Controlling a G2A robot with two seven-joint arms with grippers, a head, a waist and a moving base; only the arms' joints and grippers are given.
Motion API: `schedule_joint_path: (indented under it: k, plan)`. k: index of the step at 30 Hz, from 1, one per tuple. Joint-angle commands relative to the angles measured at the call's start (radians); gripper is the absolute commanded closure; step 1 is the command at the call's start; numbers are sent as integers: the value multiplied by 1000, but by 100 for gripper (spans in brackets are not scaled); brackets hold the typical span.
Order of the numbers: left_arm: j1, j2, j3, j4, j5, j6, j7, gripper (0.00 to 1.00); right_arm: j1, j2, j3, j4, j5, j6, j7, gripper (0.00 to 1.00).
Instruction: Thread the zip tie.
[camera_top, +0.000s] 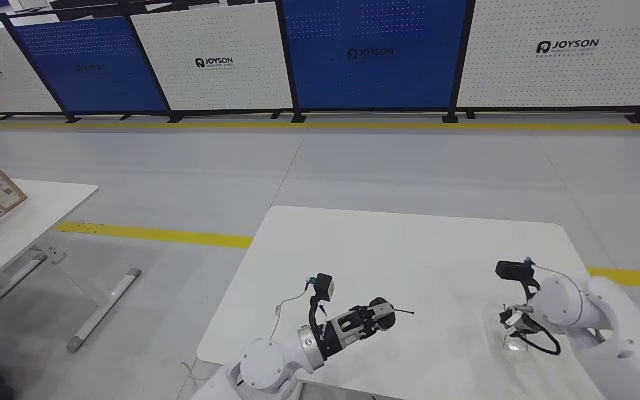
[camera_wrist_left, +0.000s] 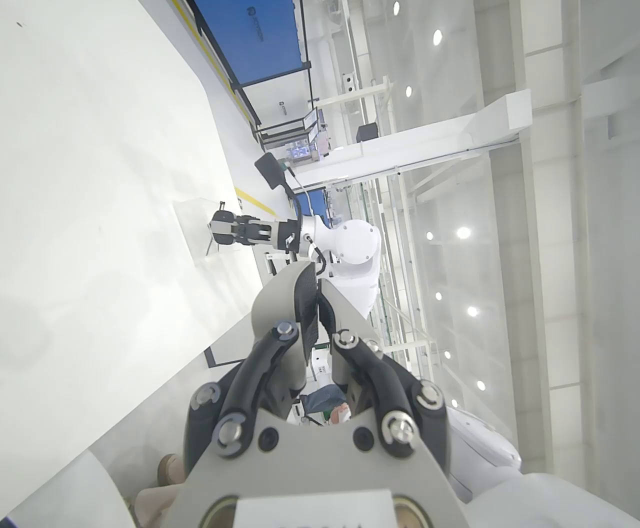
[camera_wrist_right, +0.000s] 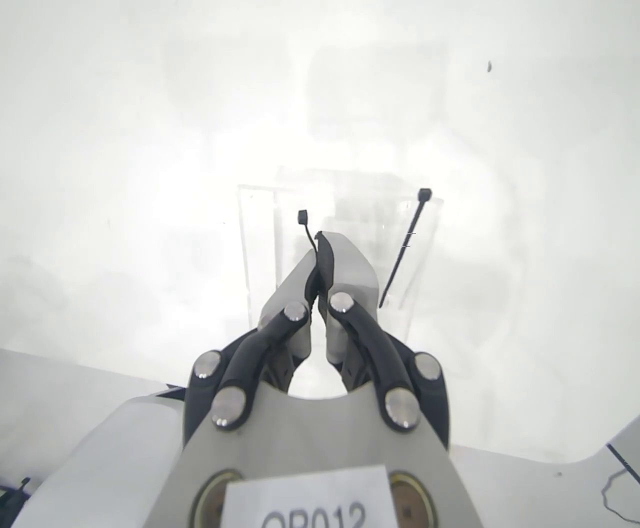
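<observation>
My right gripper is pinched shut on a thin black plastic zip tie. Its square head pokes past my fingertips above a clear tray, where a spare tie leans. My left gripper is closed on a second tie that points lengthwise toward my right arm.

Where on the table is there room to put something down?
The far half of the table, from back edge to arms, is bare. So is the strip between the left end effector and the right end effector. It is crowded around the clear holder, where the right one grips a zip tie beside a second zip tie.
</observation>
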Motion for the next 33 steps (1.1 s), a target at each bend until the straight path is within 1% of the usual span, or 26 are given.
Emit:
schedule_joint_path:
  k: [1,4,5,6,26,29,32,33]
  plan:
    - [0,0,0,0,0,0,0,100,-55,16,63,-54,7,3,-36,100]
    - [0,0,0,0,0,0,0,100,-180,38,197,-150,77,3,-190,100]
    - [0,0,0,0,0,0,0,100,-226,43,234,-172,95,3,-238,100]
    - [0,0,0,0,0,0,0,100,-254,46,256,-187,113,-1,-261,100]
    - [0,0,0,0,0,0,0,100,-256,46,256,-186,114,-2,-268,100]
    - [0,0,0,0,0,0,0,100,-281,46,281,-196,129,1,-329,100]
    - [0,0,0,0,0,0,0,100,-339,48,343,-242,153,3,-406,100]
    - [0,0,0,0,0,0,0,100,-372,48,376,-265,176,3,-445,100]
